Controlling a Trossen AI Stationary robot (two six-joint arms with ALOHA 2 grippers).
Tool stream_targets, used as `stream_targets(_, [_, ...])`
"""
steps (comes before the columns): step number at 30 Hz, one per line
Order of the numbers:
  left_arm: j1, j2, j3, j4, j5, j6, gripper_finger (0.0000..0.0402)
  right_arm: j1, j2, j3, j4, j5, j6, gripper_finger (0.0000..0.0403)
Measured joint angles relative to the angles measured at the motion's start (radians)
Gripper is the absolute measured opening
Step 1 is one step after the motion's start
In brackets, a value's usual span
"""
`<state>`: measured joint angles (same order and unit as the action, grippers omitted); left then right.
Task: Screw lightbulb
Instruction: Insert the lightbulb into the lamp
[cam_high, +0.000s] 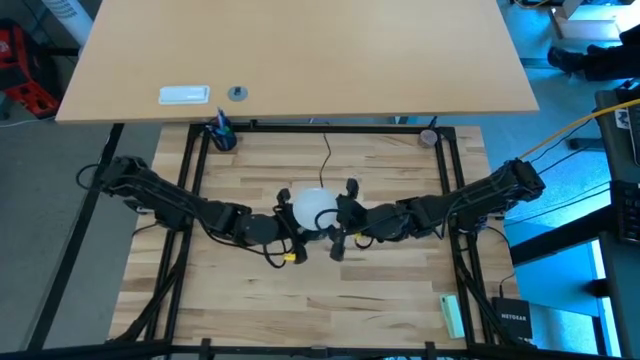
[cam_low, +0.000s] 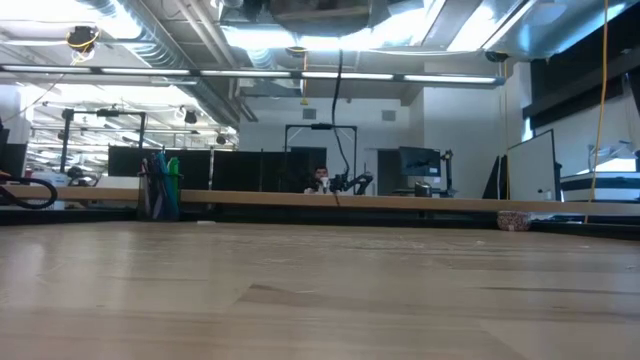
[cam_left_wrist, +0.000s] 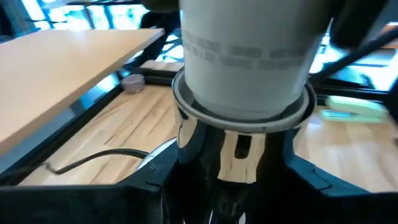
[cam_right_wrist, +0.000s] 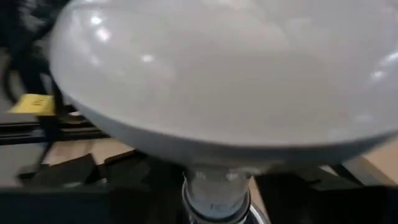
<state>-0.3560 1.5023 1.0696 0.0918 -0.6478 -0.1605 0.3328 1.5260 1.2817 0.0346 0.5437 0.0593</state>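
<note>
The white lightbulb (cam_high: 314, 209) stands globe up over the middle of the table, well clear of it. Its neck (cam_left_wrist: 249, 62) sits in the round silver socket (cam_left_wrist: 242, 111), whose thin black cord (cam_high: 326, 155) runs to the table's far edge. My left gripper (cam_high: 287, 227) comes from the left and is shut on the socket. My right gripper (cam_high: 338, 214) comes from the right and is at the bulb's globe (cam_right_wrist: 217, 74), which fills the right wrist view. In the low view neither gripper shows. My left gripper holds the socket's silver body (cam_left_wrist: 186, 134), below the rim, pinched between its two fingers. It comes nearly level from the table's left. The socket is lifted clear, mouth up, with the bulb's neck standing in it. My right gripper is at the lightbulb's globe (cam_high: 328, 212), coming nearly level from the table's right. The globe itself hides the fingers in the right wrist view, so any contact does not show. The bulb stands upright, neck (cam_right_wrist: 214, 190) down.
A blue cup of pens (cam_high: 221, 133) stands at the table's back left and a small round thing (cam_high: 428, 137) at the back right. A pale green object (cam_high: 452, 315) lies at the near right. Beyond the far edge is a big light desk (cam_high: 300, 50).
</note>
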Motion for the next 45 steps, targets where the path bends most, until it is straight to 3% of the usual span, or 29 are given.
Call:
stream_targets(5, [-0.007, -0.030, 0.000, -0.036, 0.139, 0.037, 0.0164, 0.000, -0.083, 0.000, -0.072, -0.157, 0.032, 0.0302])
stream_targets(9, [0.002, -0.060, 0.000, -0.080, 0.322, 0.036, 0.0164, 0.000, -0.158, 0.000, -0.208, -0.321, 0.057, 0.0351])
stream_targets(14, [0.005, -0.060, 0.000, -0.033, 0.535, 0.064, 0.0164, 0.000, -0.156, 0.001, -0.192, -0.525, 0.024, 0.0341])
stream_targets(17, [0.010, -0.052, 0.000, -0.015, 0.611, 0.065, 0.0164, 0.000, -0.104, 0.001, -0.103, -0.584, -0.018, 0.0320])
stream_targets(27, [0.010, -0.039, 0.000, -0.006, 0.676, 0.091, 0.0164, -0.008, 0.046, 0.001, 0.156, -0.683, -0.090, 0.0251])
stream_targets(31, [0.015, -0.039, 0.000, -0.012, 0.678, 0.094, 0.0165, -0.008, 0.058, 0.001, 0.181, -0.683, -0.092, 0.0221])
stream_targets(36, [0.017, -0.039, 0.000, -0.026, 0.653, 0.095, 0.0164, -0.005, 0.055, 0.001, 0.165, -0.611, -0.088, 0.0153])
stream_targets(40, [0.009, -0.039, 0.000, -0.048, 0.484, 0.095, 0.0165, -0.005, 0.040, 0.001, 0.111, -0.492, -0.073, 0.0153])
stream_targets(45, [-0.004, -0.026, -0.001, -0.063, 0.096, 0.076, 0.0164, -0.002, 0.029, 0.004, 0.019, -0.065, -0.019, 0.0153])
